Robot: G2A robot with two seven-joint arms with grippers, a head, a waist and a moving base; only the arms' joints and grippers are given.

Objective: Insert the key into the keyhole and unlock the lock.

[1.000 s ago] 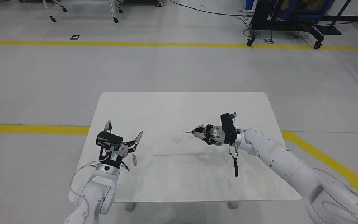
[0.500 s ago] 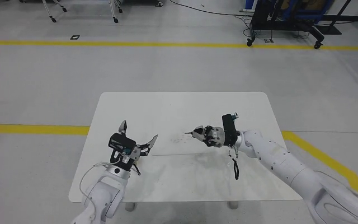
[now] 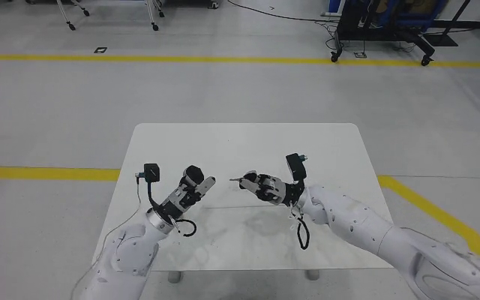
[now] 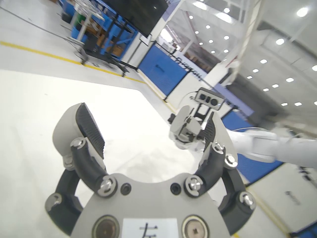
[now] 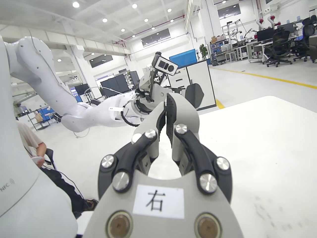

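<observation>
My right claw [image 5: 165, 101] is pinched together on what looks like the key [image 3: 241, 179], its thin tip poking out above the tabletop [image 3: 247, 142] towards my left claw [image 4: 146, 115], spread wide and empty, presumably so it can take hold of the tip

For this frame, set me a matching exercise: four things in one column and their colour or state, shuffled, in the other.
Things:
1. left gripper
2. right gripper
3. table
4. far floor line

Colour or state:
a. yellow
b. fingers shut together
c. white
d. fingers spread wide open

Pairs: 1-d, 2-b, 3-c, 4-a.
</observation>
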